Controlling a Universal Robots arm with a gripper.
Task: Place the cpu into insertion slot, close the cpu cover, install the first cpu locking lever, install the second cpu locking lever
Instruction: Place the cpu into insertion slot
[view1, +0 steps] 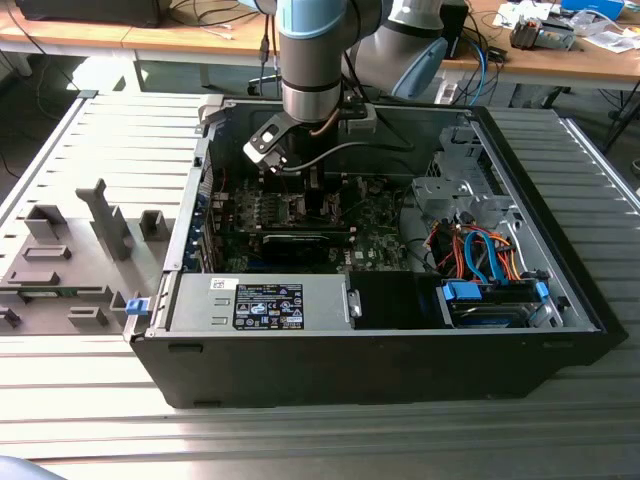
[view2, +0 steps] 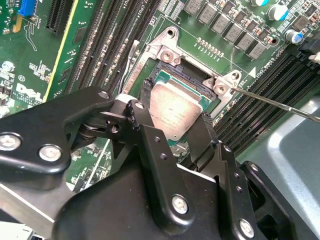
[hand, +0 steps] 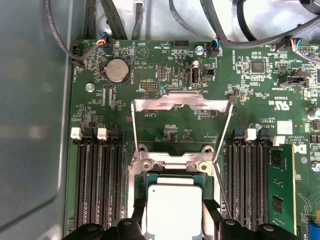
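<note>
- Clearly, the gripper (view2: 176, 106) is down inside the computer case (view1: 560, 335). Its two black fingers (view2: 146, 95) sit against two opposite sides of the cpu (view2: 172, 115). I judge them clamped on it, as I see no gap.
- The cpu lies over the insertion slot (view2: 186, 75), in the middle part of the green board (hand: 165, 135), between the two banks of memory slots (hand: 97, 180). I cannot tell whether it rests fully flat in the slot, because the fingers hide two of its edges.
- First risk: if the cpu is a little tilted or turned, any push downward can bend the fine contacts under it. The cause would be a small error of angle in the grasp.
- Second risk: if the fingers part unevenly, one finger may drag the cpu sideways and lift one corner out of the metal rim.
- The cpu cover (hand: 182, 102) stands open on its hinge, toward the board's edge where the cables (hand: 112, 20) run. The gripper is near it, so a careless sideways move may knock it, or let it fall onto the fingers.
- A thin locking lever (view2: 280, 102) stretches free just beside the slot. A finger can catch on it and bend it.
</note>
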